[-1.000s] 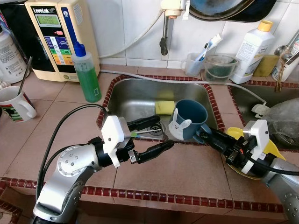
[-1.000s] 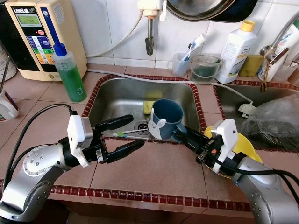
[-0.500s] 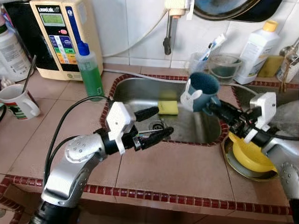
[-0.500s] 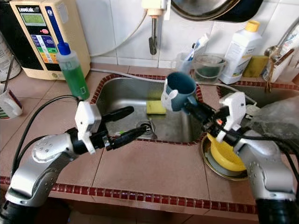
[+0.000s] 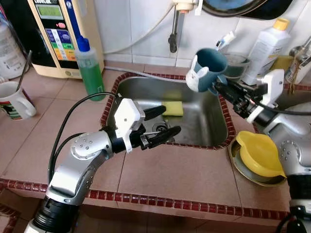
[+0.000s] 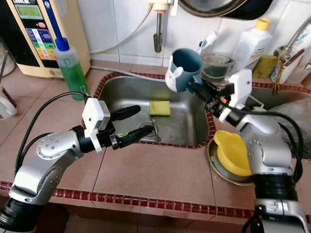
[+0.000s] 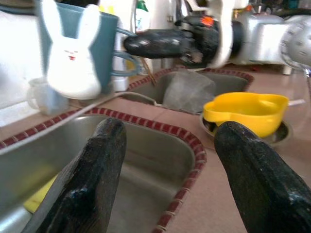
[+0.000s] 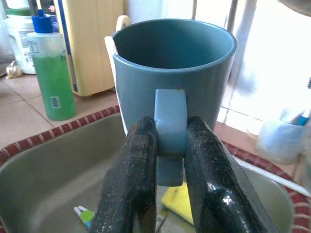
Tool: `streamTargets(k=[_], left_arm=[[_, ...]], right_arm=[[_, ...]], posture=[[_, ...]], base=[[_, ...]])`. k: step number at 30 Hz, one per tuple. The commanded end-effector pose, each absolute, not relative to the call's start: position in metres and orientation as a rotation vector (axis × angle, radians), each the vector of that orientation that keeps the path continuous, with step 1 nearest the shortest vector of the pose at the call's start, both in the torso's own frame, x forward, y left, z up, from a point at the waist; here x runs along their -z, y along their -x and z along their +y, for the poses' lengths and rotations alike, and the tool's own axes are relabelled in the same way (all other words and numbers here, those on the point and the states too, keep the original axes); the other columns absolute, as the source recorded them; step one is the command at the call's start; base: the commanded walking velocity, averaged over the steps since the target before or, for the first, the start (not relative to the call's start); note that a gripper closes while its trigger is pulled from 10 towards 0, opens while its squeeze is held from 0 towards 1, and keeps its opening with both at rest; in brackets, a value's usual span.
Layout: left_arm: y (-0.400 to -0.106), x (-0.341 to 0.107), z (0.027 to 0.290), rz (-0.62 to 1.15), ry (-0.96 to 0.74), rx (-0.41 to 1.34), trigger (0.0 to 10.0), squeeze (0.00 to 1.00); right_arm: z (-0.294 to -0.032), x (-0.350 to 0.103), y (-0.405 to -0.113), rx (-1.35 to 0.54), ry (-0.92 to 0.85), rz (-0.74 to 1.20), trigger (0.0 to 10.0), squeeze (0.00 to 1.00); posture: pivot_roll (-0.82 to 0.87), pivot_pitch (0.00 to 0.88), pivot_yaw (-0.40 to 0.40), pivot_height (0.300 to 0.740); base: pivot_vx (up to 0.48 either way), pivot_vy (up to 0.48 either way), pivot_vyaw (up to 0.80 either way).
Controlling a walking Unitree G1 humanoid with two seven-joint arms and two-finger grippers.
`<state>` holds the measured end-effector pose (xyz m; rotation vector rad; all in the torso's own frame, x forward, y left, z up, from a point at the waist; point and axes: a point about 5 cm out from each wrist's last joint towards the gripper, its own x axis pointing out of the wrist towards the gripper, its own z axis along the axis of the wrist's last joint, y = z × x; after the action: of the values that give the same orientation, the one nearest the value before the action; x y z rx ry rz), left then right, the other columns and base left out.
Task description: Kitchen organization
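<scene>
- Over the last second the right pincer (image 6: 194, 89) had lifted the blue mug (image 6: 182, 69) out of the sink (image 6: 187, 133) and carried it up toward the back of the basin.
- The right pincer was pinching the mug's handle, one black finger on each side, with the mug held clear of the basin above its back right corner and its mouth tilted toward the wall.
- The mug's white rabbit decoration faced the left arm, and the mug hung just in front of the clear cup (image 5: 233, 63) with toothbrushes on the tiled counter (image 5: 194, 177).
- The left pincer (image 5: 163, 122) hovered over the near left rim of the sink, its fingers spread with nothing between them, well apart from the mug.
- A yellow sponge (image 5: 172, 108) lay in the basin, and a yellow bowl (image 5: 260, 153) sat upright on the counter beside the right arm.
</scene>
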<state>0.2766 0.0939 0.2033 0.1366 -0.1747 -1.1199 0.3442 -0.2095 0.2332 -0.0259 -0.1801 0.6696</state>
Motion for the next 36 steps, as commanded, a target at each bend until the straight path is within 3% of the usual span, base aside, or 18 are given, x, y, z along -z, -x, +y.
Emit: streamTargets(k=[1, 11, 16, 24, 36], left_arm=[[-0.269, -0.206, 0.089, -0.183, -0.152, 1.164, 10.0, 0.00], [-0.265, -0.208, 0.089, -0.163, -0.180, 1.193, 10.0, 0.00], [-0.277, -0.204, 0.091, -0.153, -0.280, 1.132, 10.0, 0.00], [-0.279, -0.204, 0.091, -0.156, -0.372, 1.128, 10.0, 0.00], [-0.282, -0.226, 0.087, -0.228, -0.364, 1.130, 10.0, 0.00]], right_arm=[[-0.211, -0.237, -0.346, -0.690, 0.011, -0.173, 10.0, 0.00], [-0.210, -0.237, -0.362, -0.744, -0.085, -0.081, 10.0, 0.00], [-0.208, -0.233, -0.370, -0.778, -0.164, -0.008, 10.0, 0.00], [-0.209, -0.237, -0.379, -0.794, -0.352, 0.076, 10.0, 0.00], [-0.212, -0.236, -0.387, -0.752, -0.439, 0.154, 10.0, 0.00]], posture=[[-0.11, 0.174, -0.052, 0.740], [-0.09, 0.249, -0.065, 0.740], [-0.07, 0.287, -0.077, 0.740], [-0.07, 0.306, -0.081, 0.740], [-0.06, 0.313, -0.081, 0.740]], base=[[0.000, 0.000, 0.00], [0.000, 0.000, 0.00], [0.000, 0.000, 0.00], [0.000, 0.000, 0.00], [0.000, 0.000, 0.00]])
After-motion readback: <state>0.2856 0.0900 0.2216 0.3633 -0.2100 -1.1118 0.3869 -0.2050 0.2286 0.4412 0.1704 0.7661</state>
